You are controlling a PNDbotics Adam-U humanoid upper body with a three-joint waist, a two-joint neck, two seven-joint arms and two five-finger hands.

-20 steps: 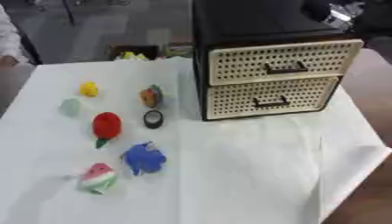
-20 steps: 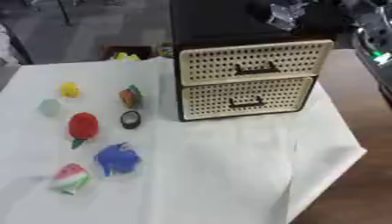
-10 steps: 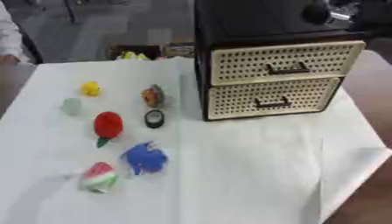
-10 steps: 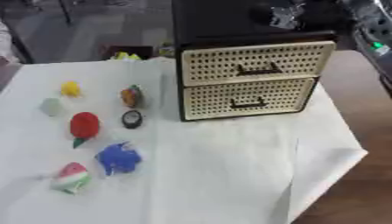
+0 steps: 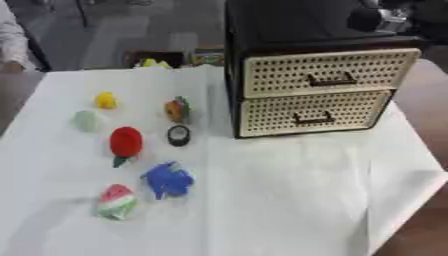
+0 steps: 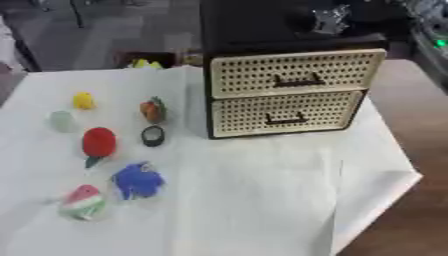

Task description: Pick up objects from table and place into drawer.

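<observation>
Several small objects lie on the left of the white cloth: a yellow piece (image 5: 106,100), a pale green piece (image 5: 87,120), a red strawberry-like fruit (image 5: 125,142), an orange and green piece (image 5: 178,109), a black ring (image 5: 178,135), a blue object (image 5: 167,180) and a watermelon slice (image 5: 115,201). The black cabinet (image 5: 297,25) stands at the back right with its upper drawer (image 5: 328,72) and lower drawer (image 5: 311,114) both closed. My right hand (image 5: 378,18) shows as a black and silver shape over the cabinet's top right corner, touching no object. My left hand is out of sight.
The white cloth (image 5: 289,200) covers the table, with a raised fold at the right edge (image 5: 411,175). Brown table shows beyond it at the right (image 6: 420,115). A dark box with yellow items (image 5: 156,61) sits behind the table. A person's sleeve (image 5: 13,40) is at the far left.
No object on the table has moved. The whole picture has shifted slightly, so the camera has moved.
</observation>
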